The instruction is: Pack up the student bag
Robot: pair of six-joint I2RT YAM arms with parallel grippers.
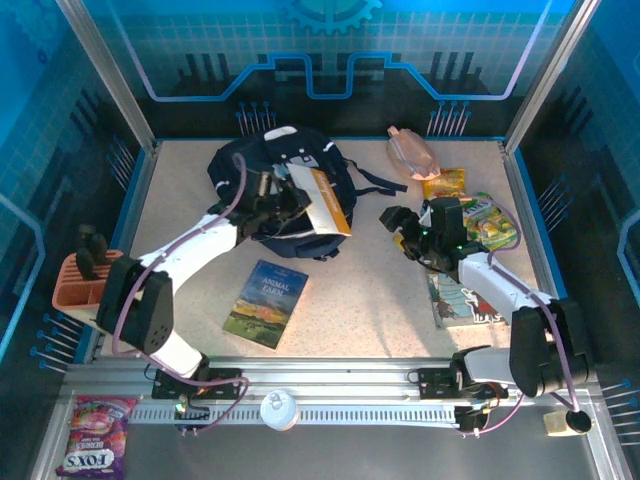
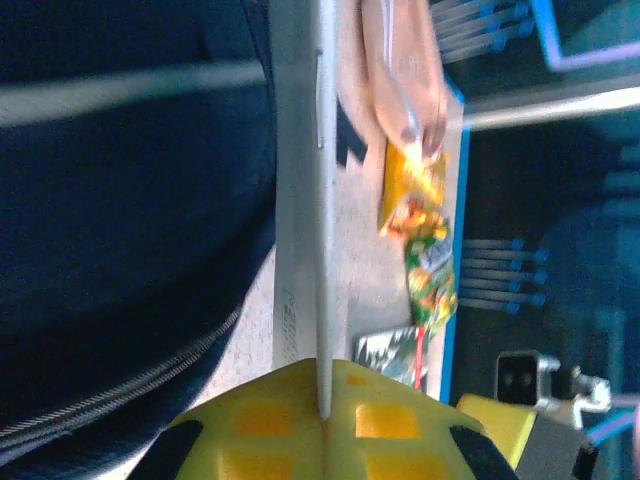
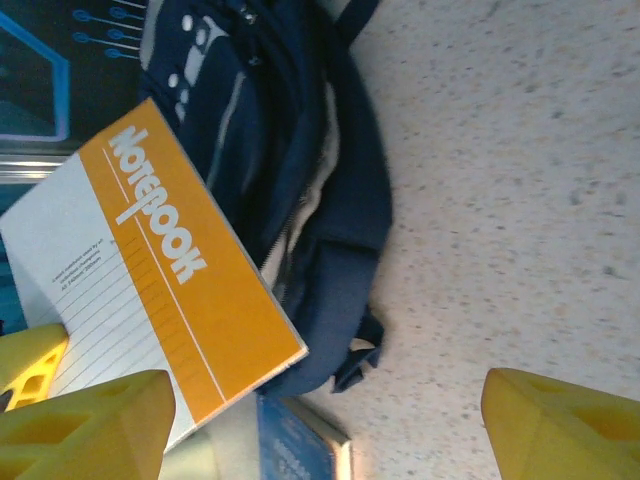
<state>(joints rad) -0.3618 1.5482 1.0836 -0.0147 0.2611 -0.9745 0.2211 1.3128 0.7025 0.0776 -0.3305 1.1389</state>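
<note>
The student bag (image 1: 272,172), a dark navy backpack with pale trim, lies at the back centre of the table. My left gripper (image 1: 287,207) is shut on an orange-and-white notebook (image 1: 325,203) and holds it over the bag's right side. In the left wrist view the notebook (image 2: 322,190) is edge-on, pinched between the yellow fingers (image 2: 255,425), with the bag (image 2: 120,200) to its left. My right gripper (image 1: 402,228) stands open to the right of the bag, nothing between its fingers (image 3: 90,425). Its camera looks at the notebook (image 3: 170,270) and the bag (image 3: 300,140).
An Animal Farm book (image 1: 266,301) lies in front of the bag. Snack packets (image 1: 443,184) (image 1: 492,222) and a pink pouch (image 1: 411,150) sit back right. A magazine (image 1: 462,302) lies under the right arm. An orange rack (image 1: 78,283) stands at the left edge.
</note>
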